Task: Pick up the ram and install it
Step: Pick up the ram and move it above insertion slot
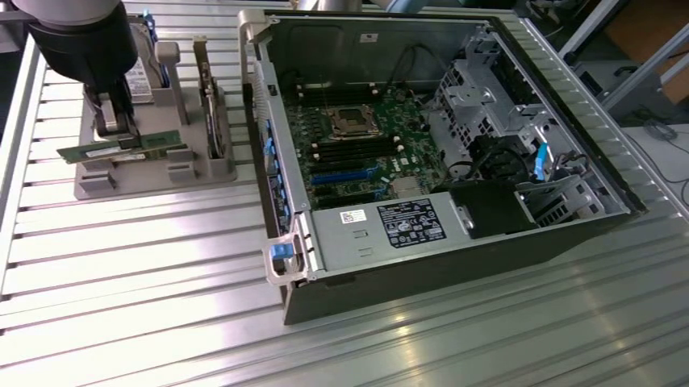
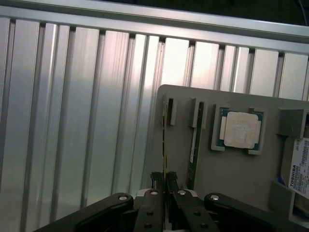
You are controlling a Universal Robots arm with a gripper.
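Hand clamped on ram, white TOSHIBA label nearby

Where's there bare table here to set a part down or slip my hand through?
Free: the wide table stretch bordered by the holder and the case, and the strip along the case's near wall. Crowded: the holder, where the gripper pinches a ram, and inside the case.

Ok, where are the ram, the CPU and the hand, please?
ram [image 1: 156, 143]: exterior view, green board beside its label.
CPU [image 2: 240, 129]: wrist view, middle of its silver lid.
hand [image 2: 165, 181]: wrist view, midway between its fingertips.
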